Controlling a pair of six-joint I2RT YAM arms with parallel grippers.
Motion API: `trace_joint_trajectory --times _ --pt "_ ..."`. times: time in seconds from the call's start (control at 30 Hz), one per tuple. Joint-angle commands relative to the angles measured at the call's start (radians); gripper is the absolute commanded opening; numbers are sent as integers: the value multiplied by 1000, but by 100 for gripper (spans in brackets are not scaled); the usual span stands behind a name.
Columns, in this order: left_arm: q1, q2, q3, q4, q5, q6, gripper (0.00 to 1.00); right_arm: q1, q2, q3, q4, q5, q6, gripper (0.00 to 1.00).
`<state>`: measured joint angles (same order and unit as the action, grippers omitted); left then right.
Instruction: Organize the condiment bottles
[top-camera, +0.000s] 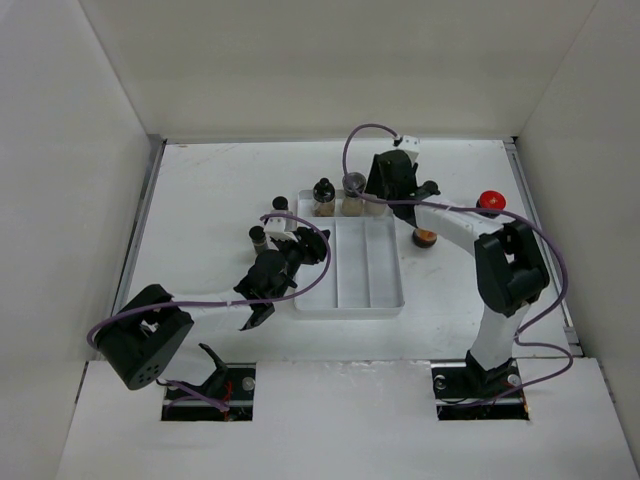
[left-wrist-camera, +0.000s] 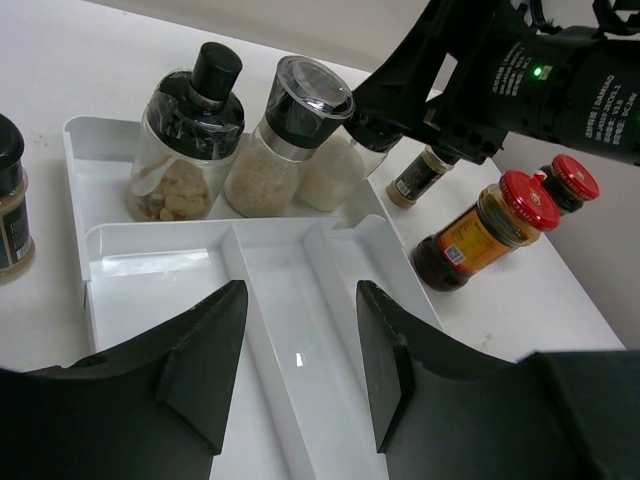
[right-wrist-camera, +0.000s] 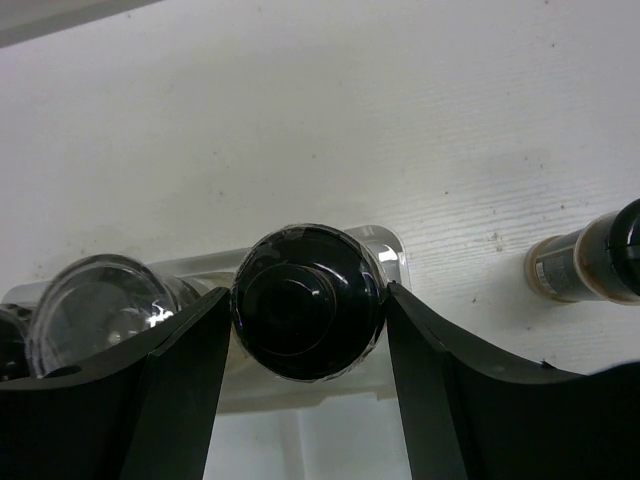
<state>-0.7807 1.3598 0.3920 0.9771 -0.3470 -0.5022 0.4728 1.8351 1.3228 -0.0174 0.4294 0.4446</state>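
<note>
Here, a black-capped bottle (right-wrist-camera: 308, 322) of pale grains stands upright in the cross compartment at the far end of the white tray (top-camera: 350, 302), which lies in the middle of the worktop (top-camera: 210, 180). The right tool (right-wrist-camera: 308, 296) pinches it, one finger pressed against each side of the cap. To its left in the same compartment stand a grey-lidded jar (left-wrist-camera: 290, 130) and then a chunk-filled jar (left-wrist-camera: 185, 140) with a black cap, the three close together in a row.

The left tool (left-wrist-camera: 300, 295) hangs over the tray's long compartments with its fingers spread, gripping nothing.

Between the tray and the worktop's left edge stand a black-capped shaker (top-camera: 258, 237) and, farther back, a dark-capped bottle (top-camera: 280, 204). On the tray's other side, a slim vial (left-wrist-camera: 420, 175) stands near the far right corner of the tray. A red-capped jar (left-wrist-camera: 480, 235) with orange-brown contents stands beside it. A second red cap (left-wrist-camera: 570, 180) sits nearer the right edge.
</note>
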Motion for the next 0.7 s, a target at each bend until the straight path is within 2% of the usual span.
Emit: trace_joint_trajectory --times 0.0,0.07,0.17,0.23,0.3,0.47,0.53,0.57,0.67 --pt "4 2 -2 64 0 -2 46 8 -13 -3 132 15 14 59" --pt "5 1 -2 64 -3 1 48 8 -20 -10 132 16 16 65" --pt "5 4 -2 66 -7 4 54 13 -51 -19 131 12 11 82" --pt "5 2 -1 61 -10 4 56 17 -88 -27 126 11 3 89" --pt "7 -2 2 57 -10 -4 57 19 -134 -40 126 2 3 93" --pt "11 -53 57 -43 -49 -7 58 26 -272 -124 132 -14 -4 93" --pt "14 -91 83 -130 -90 -7 58 26 -342 -199 152 -11 3 84" --pt "19 -106 99 -179 -108 -9 59 26 -380 -245 171 -11 6 77" --pt "40 -139 154 -325 -159 -22 60 28 -482 -373 218 -18 28 38"
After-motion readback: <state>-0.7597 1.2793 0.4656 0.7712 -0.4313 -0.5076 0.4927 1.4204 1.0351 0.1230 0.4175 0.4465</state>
